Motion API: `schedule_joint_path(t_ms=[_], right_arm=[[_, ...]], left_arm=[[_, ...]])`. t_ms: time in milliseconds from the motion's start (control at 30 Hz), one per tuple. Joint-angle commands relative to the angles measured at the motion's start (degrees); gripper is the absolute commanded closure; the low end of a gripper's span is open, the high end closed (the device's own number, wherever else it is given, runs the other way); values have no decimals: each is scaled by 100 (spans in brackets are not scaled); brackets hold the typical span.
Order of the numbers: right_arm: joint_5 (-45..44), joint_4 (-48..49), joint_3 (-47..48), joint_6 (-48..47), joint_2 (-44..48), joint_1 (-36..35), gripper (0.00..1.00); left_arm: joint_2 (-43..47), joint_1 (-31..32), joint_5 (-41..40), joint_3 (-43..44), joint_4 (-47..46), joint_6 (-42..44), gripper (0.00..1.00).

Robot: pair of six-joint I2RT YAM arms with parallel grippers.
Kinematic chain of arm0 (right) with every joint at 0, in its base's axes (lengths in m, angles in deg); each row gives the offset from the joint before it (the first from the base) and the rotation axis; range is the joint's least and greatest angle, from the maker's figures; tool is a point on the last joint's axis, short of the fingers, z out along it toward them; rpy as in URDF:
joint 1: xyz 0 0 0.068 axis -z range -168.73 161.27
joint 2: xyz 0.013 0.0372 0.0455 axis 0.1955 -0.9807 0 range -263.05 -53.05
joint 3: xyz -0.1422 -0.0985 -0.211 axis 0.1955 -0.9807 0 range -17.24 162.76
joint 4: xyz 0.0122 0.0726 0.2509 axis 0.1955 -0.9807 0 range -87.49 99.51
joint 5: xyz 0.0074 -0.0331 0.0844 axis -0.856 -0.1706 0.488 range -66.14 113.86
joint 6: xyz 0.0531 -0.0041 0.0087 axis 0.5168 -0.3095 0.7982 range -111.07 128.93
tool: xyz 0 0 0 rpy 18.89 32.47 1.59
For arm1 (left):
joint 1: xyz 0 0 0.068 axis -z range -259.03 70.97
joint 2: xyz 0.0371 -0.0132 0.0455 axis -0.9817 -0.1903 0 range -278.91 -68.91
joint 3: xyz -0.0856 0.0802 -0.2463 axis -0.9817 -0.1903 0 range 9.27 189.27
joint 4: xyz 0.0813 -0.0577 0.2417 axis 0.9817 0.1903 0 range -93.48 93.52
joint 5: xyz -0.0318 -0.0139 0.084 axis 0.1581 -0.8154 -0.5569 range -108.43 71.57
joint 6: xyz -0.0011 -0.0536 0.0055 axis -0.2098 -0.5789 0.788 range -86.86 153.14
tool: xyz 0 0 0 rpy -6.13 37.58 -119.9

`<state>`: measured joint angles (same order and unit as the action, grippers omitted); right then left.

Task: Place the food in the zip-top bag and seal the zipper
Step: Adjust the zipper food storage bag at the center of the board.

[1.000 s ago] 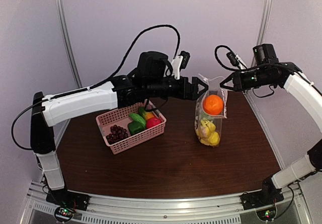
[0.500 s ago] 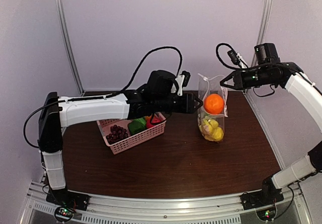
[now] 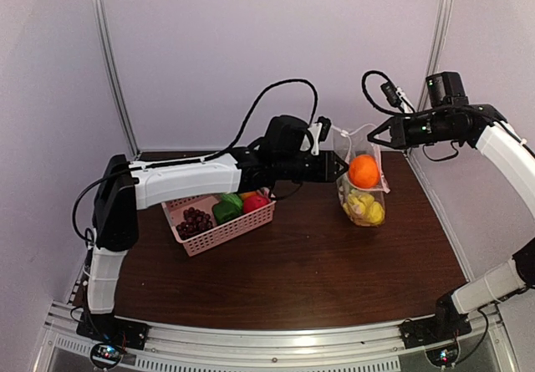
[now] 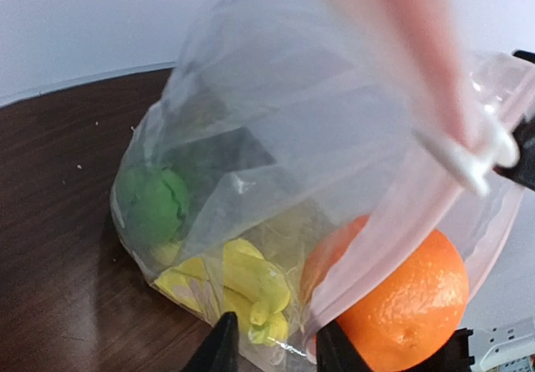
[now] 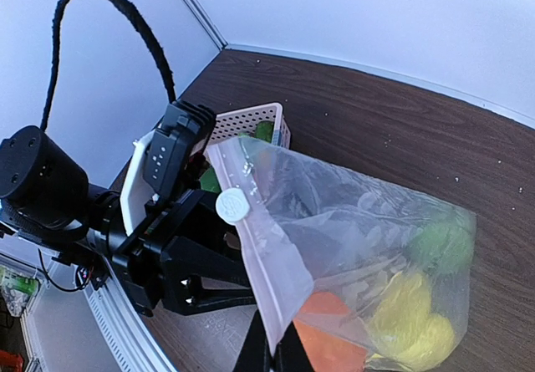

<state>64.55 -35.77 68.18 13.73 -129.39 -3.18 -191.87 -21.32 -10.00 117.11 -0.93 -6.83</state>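
The zip-top bag point(image 3: 365, 190) hangs by its mouth edge from my right gripper point(image 3: 375, 135), which is shut on the zipper strip point(image 5: 269, 259) below the white slider tab point(image 5: 231, 206). Inside are an orange point(image 3: 363, 171), yellow banana and lemon pieces point(image 4: 251, 284) and a green piece point(image 4: 155, 205). My left gripper point(image 3: 336, 166) reaches in from the left and touches the bag's side. Its fingertips point(image 4: 221, 349) stand a narrow gap apart, with bag film showing between them. More food stays in the pink basket point(image 3: 219, 229): purple grapes point(image 3: 194, 220), a green pepper point(image 3: 224, 210) and a red apple point(image 3: 256, 202).
The bag's bottom hangs above the dark wood table point(image 3: 301, 263) at the back right. The left arm spans above the basket. White walls and metal posts stand close behind the table.
My left arm has stretched rightward to the bag and its jaws have narrowed from wide open. The bag has shifted slightly right.
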Motion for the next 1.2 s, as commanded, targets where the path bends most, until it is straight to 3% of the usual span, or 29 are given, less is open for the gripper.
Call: schedule_joint_path(t_ms=[0,100,133,467,567,667,700,767,867,1033,1167], right_arm=[[112,207,-15,87,84,81,100],[31,191,15,99,56,139,100],[-63,190,25,108,45,156,100],[-2462,-77,138,-154,-180,224,100],[-2484,-63,184,-152,-230,224,100],[-2469,-83,313,-152,-246,225,100],[-2459,-94,357,-168,-221,224,100],[-2489,-148,490,-244,-159,224,100],[-2604,-223,667,-359,-87,224,100],[-2380,-181,374,-400,13,224,100],[-2188,-10,-16,-402,27,229,100]], left_arm=[[-274,-72,243,403,-220,-44,77],[-174,-77,323,424,-202,52,98],[-104,-68,311,404,-114,63,100],[1300,98,324,-24,1015,-183,100],[1250,46,175,92,1378,-116,100],[1194,42,699,52,937,-100,100],[1180,39,853,23,774,-53,95],[1156,0,966,106,806,172,68],[1330,-106,80,102,1608,605,43],[1869,-582,-1859,-876,3010,860,26],[2159,-1127,-2452,-1924,3537,729,20]])
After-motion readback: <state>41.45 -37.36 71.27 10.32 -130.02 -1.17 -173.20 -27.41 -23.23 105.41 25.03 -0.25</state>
